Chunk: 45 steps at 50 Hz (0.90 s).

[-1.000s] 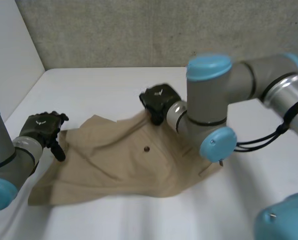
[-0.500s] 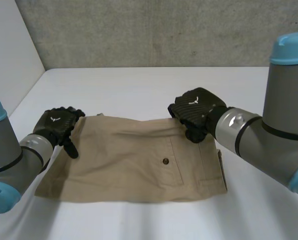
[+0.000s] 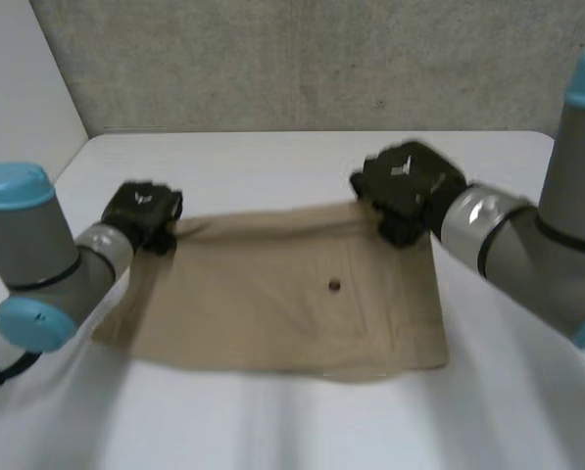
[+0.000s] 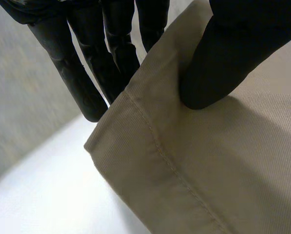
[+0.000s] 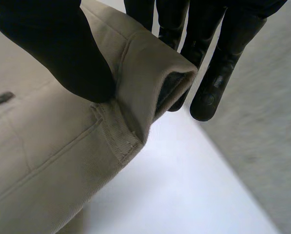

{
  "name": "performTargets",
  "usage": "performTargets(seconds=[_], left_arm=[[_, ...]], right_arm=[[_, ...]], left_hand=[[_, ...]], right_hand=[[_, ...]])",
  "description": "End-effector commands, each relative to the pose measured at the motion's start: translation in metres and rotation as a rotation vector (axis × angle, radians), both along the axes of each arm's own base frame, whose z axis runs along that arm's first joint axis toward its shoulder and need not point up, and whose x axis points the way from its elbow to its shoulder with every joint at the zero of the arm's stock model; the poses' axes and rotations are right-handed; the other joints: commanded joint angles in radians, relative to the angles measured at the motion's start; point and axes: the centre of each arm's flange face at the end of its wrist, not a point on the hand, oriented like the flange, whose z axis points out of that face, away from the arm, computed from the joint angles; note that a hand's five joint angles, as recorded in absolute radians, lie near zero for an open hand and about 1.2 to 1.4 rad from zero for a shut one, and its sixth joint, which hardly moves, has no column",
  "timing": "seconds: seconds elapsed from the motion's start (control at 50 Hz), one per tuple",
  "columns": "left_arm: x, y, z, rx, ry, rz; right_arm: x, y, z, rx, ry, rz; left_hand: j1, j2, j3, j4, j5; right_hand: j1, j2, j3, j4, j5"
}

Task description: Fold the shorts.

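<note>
Nearest me, the white worktop (image 3: 272, 421) carries the khaki shorts (image 3: 272, 313), spread out with their near edge lying flat and fairly straight. Farther in, a dark button (image 3: 333, 286) sits a little right of the middle. At the far edge I have both corners. My left hand (image 3: 143, 213) pinches the far-left corner, with the thumb on top of the stitched hem and the fingers (image 4: 89, 87) behind it. My right hand (image 3: 405, 186) clamps the far-right corner the same way, thumb above and fingers (image 5: 216, 78) under a doubled, rolled band of cloth. I judge the fabric light, soft and limp, with a ribbed weave that should not slip. It will likely sag and crease wherever it is unsupported. The thick seamed edges look like the firmest places to grip, so the corners suit best. Beyond my hands stands a grey wall (image 3: 321, 59).
</note>
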Motion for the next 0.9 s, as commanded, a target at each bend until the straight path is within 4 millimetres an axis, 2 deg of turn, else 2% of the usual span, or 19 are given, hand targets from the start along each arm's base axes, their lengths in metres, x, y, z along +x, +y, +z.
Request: performTargets(seconds=[0.02, 0.04, 0.08, 0.1, 0.14, 0.22, 0.28, 0.3, 0.34, 0.36, 0.38, 0.4, 0.5, 0.52, 0.6, 0.72, 0.84, 0.88, 0.9], left_arm=[[-0.035, -0.020, 0.070, -0.292, 0.075, -0.056], [-0.053, -0.020, 0.131, -0.533, 0.167, -0.062], [-0.055, -0.018, 0.149, -0.604, 0.195, -0.054], [-0.056, -0.015, 0.168, -0.680, 0.226, -0.044], [-0.052, 0.001, 0.229, -0.939, 0.379, 0.044], [-0.053, 0.021, 0.248, -1.021, 0.459, 0.069], [-0.055, 0.030, 0.236, -0.981, 0.453, 0.064], [-0.056, 0.035, 0.208, -0.900, 0.411, 0.057], [-0.056, 0.036, 0.197, -0.872, 0.394, 0.055], [-0.055, 0.039, 0.165, -0.787, 0.347, 0.048], [-0.054, 0.041, 0.154, -0.758, 0.332, 0.046], [-0.054, 0.045, 0.132, -0.700, 0.298, 0.040], [-0.051, 0.062, 0.065, -0.518, 0.202, 0.019], [-0.051, 0.069, 0.042, -0.452, 0.161, 0.011], [-0.047, 0.093, -0.001, -0.286, 0.047, -0.019], [-0.039, 0.128, -0.033, -0.074, -0.081, -0.059], [-0.032, 0.150, -0.031, 0.045, -0.149, -0.080], [-0.030, 0.152, -0.027, 0.057, -0.147, -0.077], [-0.028, 0.155, -0.025, 0.072, -0.151, -0.078]], right_arm=[[0.014, -0.055, 0.043, -0.275, -0.126, -0.118], [0.017, -0.070, 0.065, -0.391, -0.191, -0.165], [0.019, -0.086, 0.118, -0.631, -0.337, -0.230], [0.019, -0.087, 0.129, -0.687, -0.368, -0.241], [0.020, -0.087, 0.160, -0.850, -0.457, -0.246], [0.021, -0.088, 0.163, -0.897, -0.484, -0.246], [0.022, -0.089, 0.134, -0.808, -0.417, -0.237], [0.021, -0.088, 0.125, -0.779, -0.396, -0.237], [0.018, -0.083, 0.100, -0.686, -0.331, -0.228], [0.017, -0.078, 0.079, -0.618, -0.281, -0.217], [0.017, -0.078, 0.079, -0.618, -0.281, -0.217], [0.014, -0.073, 0.043, -0.503, -0.207, -0.198], [-0.008, -0.063, -0.029, -0.261, -0.054, -0.222], [-0.009, -0.063, -0.030, -0.260, -0.053, -0.222], [-0.021, -0.045, -0.071, -0.107, 0.040, -0.223], [-0.027, -0.033, -0.092, -0.032, 0.085, -0.216], [-0.033, -0.023, -0.103, 0.031, 0.121, -0.220], [-0.035, -0.022, -0.104, 0.040, 0.127, -0.223], [-0.037, -0.015, -0.109, 0.076, 0.143, -0.218]], left_hand=[[0.262, 0.207, 0.210, 0.206, 0.270], [0.262, 0.207, 0.210, 0.206, 0.270], [0.262, 0.207, 0.210, 0.206, 0.270], [0.262, 0.207, 0.210, 0.206, 0.270], [0.262, 0.207, 0.210, 0.206, 0.270], [0.262, 0.207, 0.210, 0.206, 0.270], [0.262, 0.207, 0.210, 0.206, 0.270], [0.262, 0.207, 0.210, 0.206, 0.270], [0.262, 0.207, 0.210, 0.206, 0.270], [0.262, 0.207, 0.210, 0.206, 0.270], [0.262, 0.207, 0.210, 0.206, 0.270], [0.262, 0.207, 0.210, 0.206, 0.270], [0.262, 0.207, 0.210, 0.206, 0.270], [0.262, 0.207, 0.210, 0.206, 0.270], [0.262, 0.207, 0.210, 0.206, 0.270], [0.262, 0.207, 0.210, 0.206, 0.270], [0.262, 0.207, 0.210, 0.206, 0.270], [0.152, 0.096, 0.100, 0.095, 0.160], [-0.090, -0.146, -0.142, -0.147, -0.082]], right_hand=[[0.424, 0.215, 0.222, 0.207, 0.250], [0.424, 0.215, 0.222, 0.207, 0.250], [0.424, 0.215, 0.222, 0.207, 0.250], [0.424, 0.215, 0.222, 0.207, 0.250], [0.424, 0.215, 0.222, 0.207, 0.250], [0.424, 0.215, 0.222, 0.207, 0.250], [0.424, 0.215, 0.222, 0.207, 0.250], [0.424, 0.215, 0.222, 0.207, 0.250], [0.424, 0.215, 0.222, 0.207, 0.250], [0.424, 0.215, 0.222, 0.207, 0.250], [0.424, 0.215, 0.222, 0.207, 0.250], [0.424, 0.215, 0.222, 0.207, 0.250], [0.424, 0.215, 0.222, 0.207, 0.250], [0.424, 0.215, 0.222, 0.207, 0.250], [0.424, 0.215, 0.222, 0.207, 0.250], [0.424, 0.215, 0.222, 0.207, 0.250], [0.424, 0.215, 0.222, 0.207, 0.250], [0.424, 0.215, 0.222, 0.207, 0.250], [0.355, 0.146, 0.153, 0.138, 0.181]])
